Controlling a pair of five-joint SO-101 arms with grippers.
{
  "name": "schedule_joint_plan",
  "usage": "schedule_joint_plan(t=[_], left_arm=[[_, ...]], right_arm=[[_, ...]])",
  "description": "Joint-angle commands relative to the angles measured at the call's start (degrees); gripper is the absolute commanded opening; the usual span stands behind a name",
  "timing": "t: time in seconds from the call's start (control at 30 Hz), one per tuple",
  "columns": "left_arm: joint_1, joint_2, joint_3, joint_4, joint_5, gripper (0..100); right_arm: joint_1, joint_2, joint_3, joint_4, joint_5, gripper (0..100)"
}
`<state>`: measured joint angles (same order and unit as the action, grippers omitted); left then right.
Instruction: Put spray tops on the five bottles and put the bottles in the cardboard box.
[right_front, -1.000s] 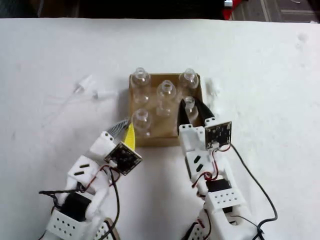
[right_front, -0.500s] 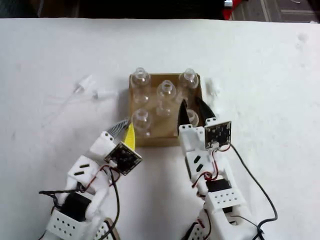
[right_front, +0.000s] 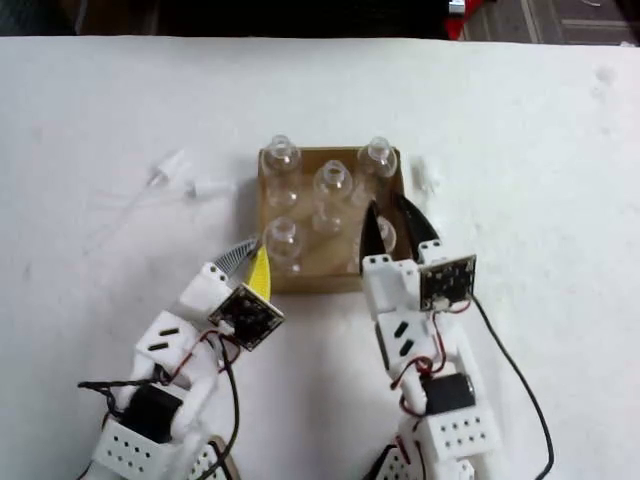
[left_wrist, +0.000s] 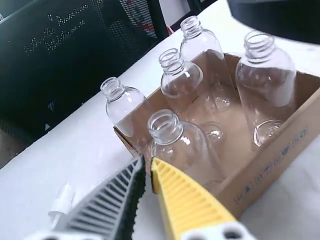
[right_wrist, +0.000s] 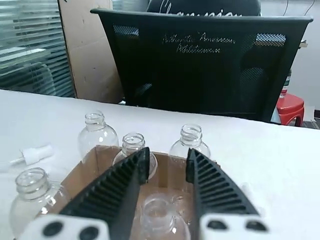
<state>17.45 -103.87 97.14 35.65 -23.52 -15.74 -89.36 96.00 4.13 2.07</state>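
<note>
High view, bottles (right_front: 333, 180) upright in box (right_front: 310, 283) (necks up), right claw (right_front: 384, 201) parted, left claw (right_front: 260, 246) closed, both empty.

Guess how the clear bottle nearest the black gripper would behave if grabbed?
Probably light: the bottle looks clear and empty. Its smooth rounded wall might slip in the right gripper. Tall and narrow-necked, it could tip, though the box walls may steady it.
</note>
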Motion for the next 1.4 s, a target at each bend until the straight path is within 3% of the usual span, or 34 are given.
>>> schedule_joint_plan(t=[0.0,0.17,0.5,0.6,0.8,1.07,1.37], left_arm=[[0.2,-0.8,-0.2,0.4,-0.6,2],[0.2,-0.8,-0.2,0.4,-0.6,2],[0.2,-0.8,-0.2,0.4,-0.6,2],[0.2,-0.8,-0.2,0.4,-0.6,2],[0.1,-0.8,-0.2,0.4,-0.6,2],[-2.9,-0.8,-0.2,-0.9,-0.6,2],[-5.8,-0.8,-0.2,-2.3,-0.4,2]], right_arm=[[-0.4,-15.4,0.1,14.6,0.3,9.5],[-0.4,-10.3,-2.7,16.5,0.3,9.5],[2.3,-14.0,-8.8,17.6,0.7,9.5],[8.7,-14.1,-13.7,20.6,0.8,9.5],[28.4,-14.1,-21.9,29.0,0.8,9.2],[47.0,-14.1,-12.4,36.1,0.8,9.4],[52.1,-13.8,0.8,32.1,0.7,9.2]])
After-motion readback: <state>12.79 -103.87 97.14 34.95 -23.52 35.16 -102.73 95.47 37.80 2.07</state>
